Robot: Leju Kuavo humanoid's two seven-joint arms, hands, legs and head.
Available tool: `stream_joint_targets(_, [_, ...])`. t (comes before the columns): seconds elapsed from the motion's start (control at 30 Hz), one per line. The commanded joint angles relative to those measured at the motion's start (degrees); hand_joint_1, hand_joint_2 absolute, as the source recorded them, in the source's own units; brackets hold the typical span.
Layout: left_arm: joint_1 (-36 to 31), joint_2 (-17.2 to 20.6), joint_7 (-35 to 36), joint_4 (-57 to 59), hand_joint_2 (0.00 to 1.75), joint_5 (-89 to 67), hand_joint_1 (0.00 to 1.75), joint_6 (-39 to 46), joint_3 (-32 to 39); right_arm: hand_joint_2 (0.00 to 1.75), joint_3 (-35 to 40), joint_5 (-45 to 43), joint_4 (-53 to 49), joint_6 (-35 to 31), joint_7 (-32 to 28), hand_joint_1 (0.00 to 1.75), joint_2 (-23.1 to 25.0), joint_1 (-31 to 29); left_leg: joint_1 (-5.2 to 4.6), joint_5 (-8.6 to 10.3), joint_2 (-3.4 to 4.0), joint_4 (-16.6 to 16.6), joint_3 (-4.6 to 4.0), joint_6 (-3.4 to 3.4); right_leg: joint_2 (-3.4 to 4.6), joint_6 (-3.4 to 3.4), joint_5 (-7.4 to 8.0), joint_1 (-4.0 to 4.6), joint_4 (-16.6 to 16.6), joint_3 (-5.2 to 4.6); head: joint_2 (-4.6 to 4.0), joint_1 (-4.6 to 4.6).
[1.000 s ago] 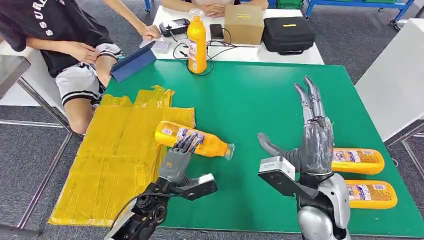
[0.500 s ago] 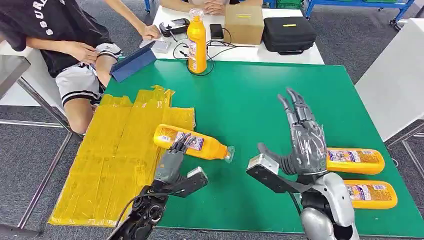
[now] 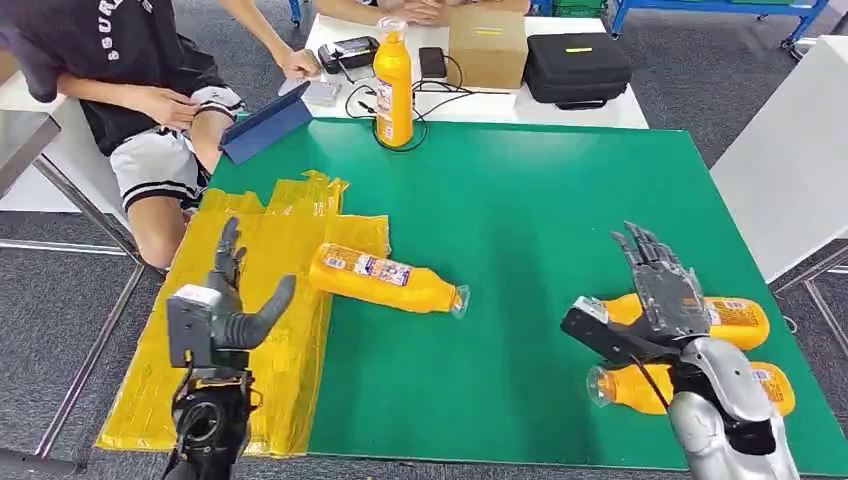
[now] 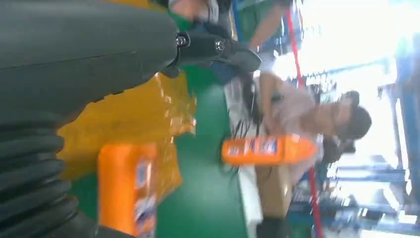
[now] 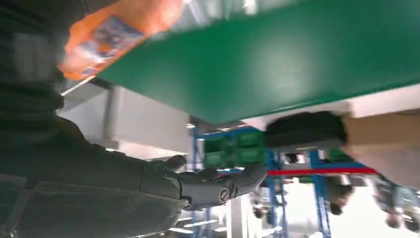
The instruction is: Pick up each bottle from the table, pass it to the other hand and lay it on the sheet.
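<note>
An orange bottle [image 3: 385, 279] lies on its side, its base end on the edge of the yellow sheet [image 3: 270, 230] and its neck out on the green table [image 3: 520, 200]. My left hand [image 3: 226, 298] hovers open over the sheet, left of that bottle and apart from it. In the left wrist view the bottle [image 4: 127, 191] lies just past my left hand [image 4: 99, 64]. Two more orange bottles [image 3: 738, 316] [image 3: 640, 386] lie at the table's right front. My right hand [image 3: 662, 288] is open above them, holding nothing. Another bottle [image 3: 393, 85] stands upright at the far edge.
A person [image 3: 130, 60] sits at the back left beside a blue tablet [image 3: 265, 125]. Behind the green table, a white table carries a cardboard box [image 3: 488, 45], a black case [image 3: 578, 68] and cables. Another white table [image 3: 790, 150] stands to the right.
My left hand has let go of the bottle and drawn back left over the sheet. My right hand has dropped lower and to the right, over the two lying bottles.
</note>
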Motion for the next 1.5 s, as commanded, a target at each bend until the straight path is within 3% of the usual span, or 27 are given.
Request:
stream_joint_targets(0.03, [0.0,0.9,0.5,-1.9,1.75,2.4,0.00,-0.6,6.2,1.75,-3.3,2.5,9.1,1.1,1.9,0.00,-0.1,-4.5,0.05,-0.09,0.21,-0.1,0.26,-0.11,0.15,-0.04,-0.01,0.05,-0.1,0.23,0.00,0.00])
stream_joint_targets(0.33, [-1.8,1.1,-0.5,3.8,1.75,3.8,0.00,0.0,6.7,1.75,-6.8,3.8,8.1,3.4,2.1,0.00,-1.6,-0.3,0.02,-0.11,0.01,-0.2,0.52,-0.16,-0.08,-0.07,-0.11,0.00,-0.3,0.55,0.00,0.00])
stream_joint_targets(0.77, [-1.5,1.4,-0.1,3.1,1.75,4.3,0.00,0.1,6.6,1.75,-8.3,5.1,7.7,6.0,1.8,0.00,-1.9,1.8,0.04,-0.09,0.05,-0.1,0.33,-0.12,-0.03,-0.06,-0.07,0.03,-0.2,0.32,0.00,-0.02])
stream_joint_targets(1.5, [-2.0,1.3,0.7,4.5,1.75,4.2,0.00,0.5,5.7,1.75,-9.4,8.0,14.6,4.0,3.7,0.00,-2.9,-3.1,0.03,-0.15,0.26,-0.1,0.42,-0.15,0.16,-0.07,-0.06,0.03,-0.2,0.39,0.00,-0.02])
